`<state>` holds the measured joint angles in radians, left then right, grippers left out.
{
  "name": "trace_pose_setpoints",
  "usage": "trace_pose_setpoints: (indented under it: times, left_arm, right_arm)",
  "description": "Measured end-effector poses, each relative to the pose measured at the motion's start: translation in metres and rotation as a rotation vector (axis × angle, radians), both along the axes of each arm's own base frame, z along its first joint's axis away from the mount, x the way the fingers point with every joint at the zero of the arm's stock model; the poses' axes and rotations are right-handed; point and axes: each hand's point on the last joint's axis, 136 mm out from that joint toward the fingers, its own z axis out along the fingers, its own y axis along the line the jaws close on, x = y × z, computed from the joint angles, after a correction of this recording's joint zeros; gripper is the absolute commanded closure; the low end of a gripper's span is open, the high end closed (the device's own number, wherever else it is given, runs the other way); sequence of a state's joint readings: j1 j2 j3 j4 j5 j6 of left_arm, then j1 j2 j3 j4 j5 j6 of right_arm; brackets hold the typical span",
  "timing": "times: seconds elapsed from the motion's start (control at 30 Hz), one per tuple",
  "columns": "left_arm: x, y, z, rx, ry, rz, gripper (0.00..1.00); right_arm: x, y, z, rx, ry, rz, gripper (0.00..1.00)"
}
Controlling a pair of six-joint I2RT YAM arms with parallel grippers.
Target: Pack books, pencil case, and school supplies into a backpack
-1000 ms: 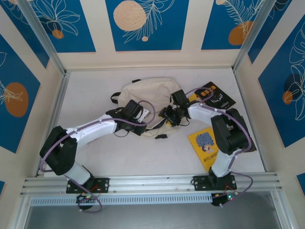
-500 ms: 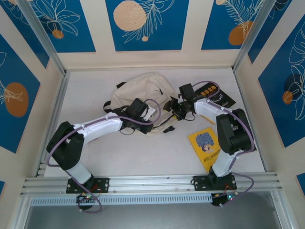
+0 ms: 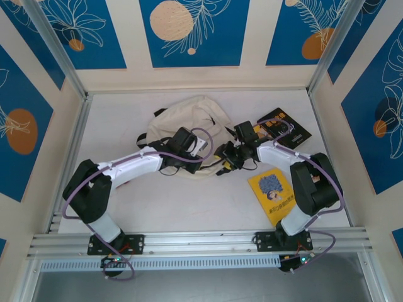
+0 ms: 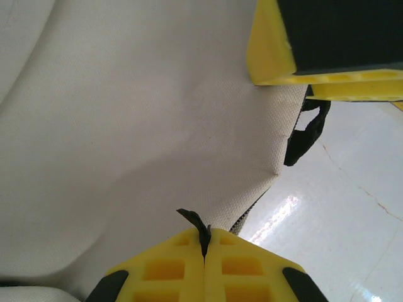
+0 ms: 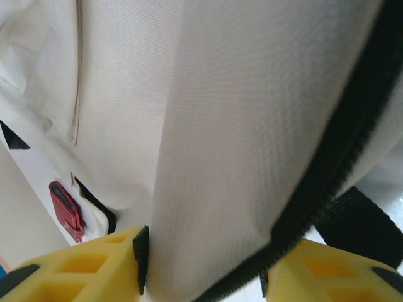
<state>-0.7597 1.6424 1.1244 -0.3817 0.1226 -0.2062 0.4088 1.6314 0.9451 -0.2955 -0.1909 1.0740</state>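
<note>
In the view from above, the backpack [image 3: 186, 123] lies in the upper middle of the table [image 3: 189, 201]. A black book [image 3: 286, 126] lies at its right. A yellow book [image 3: 272, 195] lies lower right, well apart from the bag. Both arms reach in to the bag's lower right edge. The left gripper [image 3: 204, 151] and the right gripper [image 3: 225, 160] are close together there. From up here their fingers are too small to read.

The left wrist view shows more. The left gripper [image 4: 204, 251] is at the bottom of the frame. Its yellow fingers are pressed together on a little black tab [image 4: 195, 221] at the bag's edge. Cream cloth fills the left side.

The right wrist view shows the right gripper [image 5: 208, 267] at the bottom. Its fingers stand apart, closing on a thick fold of the backpack [image 5: 220, 145] with a black edge. A small red pencil case sits at lower left.
</note>
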Motion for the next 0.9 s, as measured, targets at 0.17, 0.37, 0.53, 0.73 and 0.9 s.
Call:
trace_pose_setpoints:
  times: [0.17,0.37,0.53,0.73,0.9]
  left_arm:
    - [0.002,0.006,-0.002,0.035,-0.016,0.001,1.0]
    - [0.008,0.015,-0.007,0.092,-0.016,-0.011,1.0]
    - [0.019,0.027,-0.012,0.132,-0.014,-0.012,1.0]
    - [0.03,0.042,-0.012,0.155,-0.02,0.012,1.0]
    - [0.034,0.047,-0.012,0.166,-0.028,0.013,1.0]
  right_arm:
    - [0.0,-0.004,-0.01,-0.029,0.03,-0.031,0.73]
    - [-0.003,-0.014,-0.018,-0.089,0.047,-0.049,0.76]
    - [-0.005,-0.019,-0.023,-0.134,0.054,-0.042,0.77]
    - [-0.006,-0.023,-0.025,-0.172,0.048,-0.034,0.79]
    - [-0.006,-0.027,-0.027,-0.196,0.045,-0.035,0.8]
